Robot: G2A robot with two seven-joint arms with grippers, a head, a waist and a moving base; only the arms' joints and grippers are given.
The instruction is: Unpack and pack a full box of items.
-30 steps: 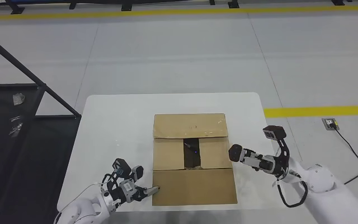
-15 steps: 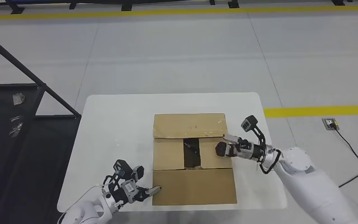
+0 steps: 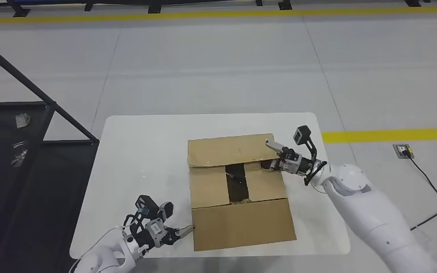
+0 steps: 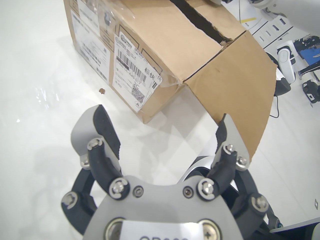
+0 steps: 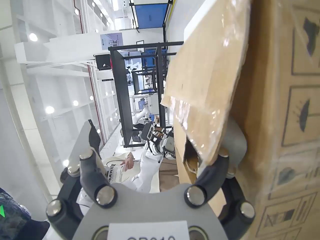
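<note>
White table (image 3: 136, 150), cardboard box (image 3: 205, 188), interior indistinct through the dark gap.

Robotics test hall (large, bright): yellow floor lines (image 3: 382, 135), black frames (image 5: 123, 101), another robot (image 5: 152, 151)

Box (image 3: 235, 188): plain brown cardboard; dark gap betw. top flaps. Side facing left gripper (image 4: 162, 123): white labels (image 4: 132, 76) w/ black barcode and print, clear glossy tape (image 4: 107, 8) beyond them. Side next to right gripper (image 5: 162, 128): black handling symbols (image 5: 302, 116) in square black frames, under glossy clear film. Both grippers: silver-grey metal plates and finger backs, black pads and linkages, bright screws, white tag w/ black print at base. Table (image 3: 136, 157): plain white. Floor (image 3: 205, 61): pale grey, w/ yellow stripe (image 3: 375, 135) beyond right gripper.
</note>
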